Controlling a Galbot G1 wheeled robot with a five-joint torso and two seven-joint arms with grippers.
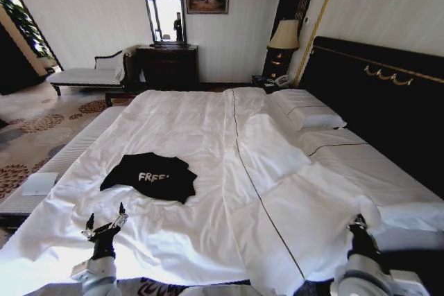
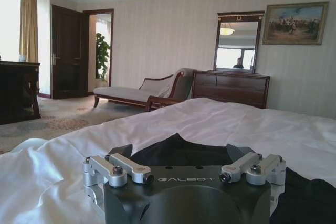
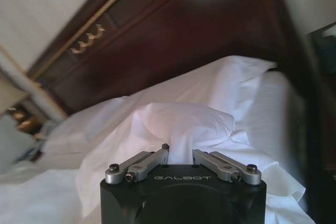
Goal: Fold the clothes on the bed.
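Observation:
The clothes are one black T-shirt (image 1: pixel 149 177) with white "FREE!" lettering, lying crumpled on the left half of the bed (image 1: pixel 208 233). My left gripper (image 1: pixel 105 223) hovers just above the white duvet, a short way in front of the shirt, its fingers spread open and empty. In the left wrist view the shirt (image 2: pixel 178 150) lies directly ahead of the left gripper (image 2: pixel 184 161). My right gripper (image 1: pixel 357 225) is at the bed's near right side. In the right wrist view the right gripper (image 3: pixel 180 153) has its jaws drawn in, with a raised duvet fold (image 3: pixel 184 121) between them.
White pillows (image 1: pixel 305 109) lie against the dark headboard (image 1: pixel 374 95) on the right. A chaise (image 1: pixel 87 74), a dresser with a mirror (image 1: pixel 166 64) and a bedside lamp (image 1: pixel 284 36) stand along the far wall. Patterned carpet (image 1: pixel 28 136) lies left of the bed.

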